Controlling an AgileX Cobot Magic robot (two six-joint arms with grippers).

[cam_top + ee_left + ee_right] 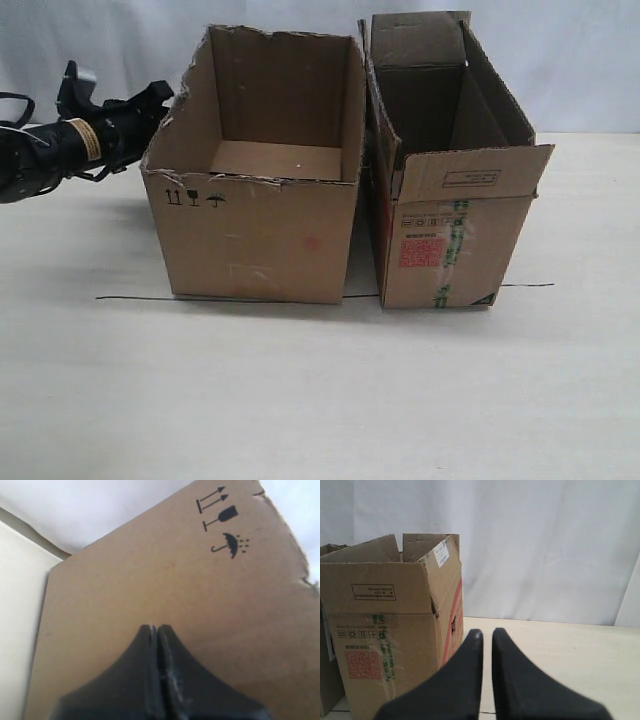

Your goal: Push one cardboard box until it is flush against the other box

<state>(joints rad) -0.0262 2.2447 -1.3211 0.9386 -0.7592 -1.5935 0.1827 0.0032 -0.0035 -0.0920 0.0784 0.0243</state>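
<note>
Left end effector, fingers pressed together, sits at the outer side wall of the wide torn-rimmed cardboard box. A narrow gap separates this box from the taller labelled box. Best push is low, level and straight across the counter.

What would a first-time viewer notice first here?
Two open-topped brown boxes stand side by side on the table: the wide torn-rimmed cardboard box on the left, the other box with a red label on the right, a narrow gap between their bases. The left gripper, shut, points at the wide box's outer side.
</note>
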